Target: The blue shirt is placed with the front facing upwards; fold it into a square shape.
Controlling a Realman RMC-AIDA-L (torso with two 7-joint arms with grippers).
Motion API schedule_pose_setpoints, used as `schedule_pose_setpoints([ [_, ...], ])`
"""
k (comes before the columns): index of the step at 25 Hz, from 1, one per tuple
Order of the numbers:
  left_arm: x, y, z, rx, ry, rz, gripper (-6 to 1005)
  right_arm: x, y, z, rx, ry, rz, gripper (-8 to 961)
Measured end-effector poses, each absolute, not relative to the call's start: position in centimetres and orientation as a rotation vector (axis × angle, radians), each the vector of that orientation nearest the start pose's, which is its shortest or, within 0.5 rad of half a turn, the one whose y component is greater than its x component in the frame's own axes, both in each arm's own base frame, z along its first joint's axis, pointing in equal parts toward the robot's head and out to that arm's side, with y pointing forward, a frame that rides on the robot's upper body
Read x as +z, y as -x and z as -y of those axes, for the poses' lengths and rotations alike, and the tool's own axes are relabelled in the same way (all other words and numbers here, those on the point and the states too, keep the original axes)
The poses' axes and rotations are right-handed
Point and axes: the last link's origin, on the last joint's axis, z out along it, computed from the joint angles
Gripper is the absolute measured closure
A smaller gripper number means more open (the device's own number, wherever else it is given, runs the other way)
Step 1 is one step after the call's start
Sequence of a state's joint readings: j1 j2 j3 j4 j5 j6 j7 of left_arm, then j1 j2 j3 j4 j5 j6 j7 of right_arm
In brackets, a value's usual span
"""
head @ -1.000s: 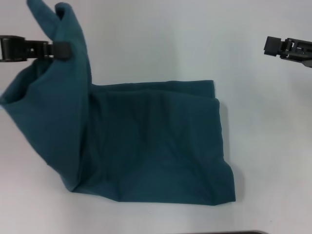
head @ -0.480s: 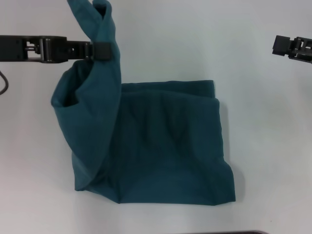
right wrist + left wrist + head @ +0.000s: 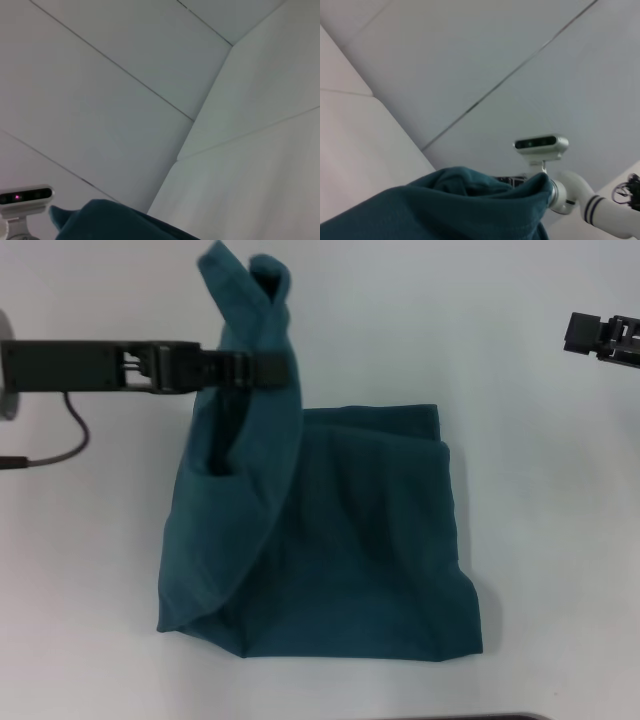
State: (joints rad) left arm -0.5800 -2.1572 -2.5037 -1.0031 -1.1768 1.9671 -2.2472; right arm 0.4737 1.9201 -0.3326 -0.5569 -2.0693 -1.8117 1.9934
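White table (image 3: 560,540), half-folded blue shirt (image 3: 340,540).

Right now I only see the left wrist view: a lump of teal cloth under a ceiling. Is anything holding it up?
Observer: Yes. In the head view the left tool is shut on a raised fold of the shirt.
Operator: Where is the rest of it?
Observer: Lying flat on the white table, plain teal, no print showing.
Operator: And the other arm?
Observer: The right tool hangs off to the right, clear of the shirt.
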Motion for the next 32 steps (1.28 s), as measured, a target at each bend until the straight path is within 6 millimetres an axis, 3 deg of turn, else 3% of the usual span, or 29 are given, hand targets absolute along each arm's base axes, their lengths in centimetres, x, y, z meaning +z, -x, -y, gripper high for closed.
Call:
schedule_pose_setpoints([
  [8, 1.3, 17.5, -31.6, -0.946, 2.933, 1.389, 903, 8.5, -30.9, -30.1, 1.075, 2.345, -1.579, 346],
  [16, -0.1, 17.5, -32.9, -0.983, 2.871, 1.380, 863, 8.5, -30.8, -30.1, 1.074, 2.350, -1.575, 347],
  [22, 0.6, 18.3, -32.7, -0.976, 2.865, 1.318, 638, 8.5, -30.9, -30.1, 1.064, 2.344, -1.595, 347],
  [26, 1.8, 20.0, -32.3, -0.970, 2.821, 1.295, 422, 8.2, -31.4, -29.6, 1.024, 2.343, -1.632, 347],
  [32, 3.6, 22.0, -31.7, -1.008, 2.723, 1.249, 249, 7.5, -32.0, -28.6, 0.932, 2.373, -1.727, 347],
])
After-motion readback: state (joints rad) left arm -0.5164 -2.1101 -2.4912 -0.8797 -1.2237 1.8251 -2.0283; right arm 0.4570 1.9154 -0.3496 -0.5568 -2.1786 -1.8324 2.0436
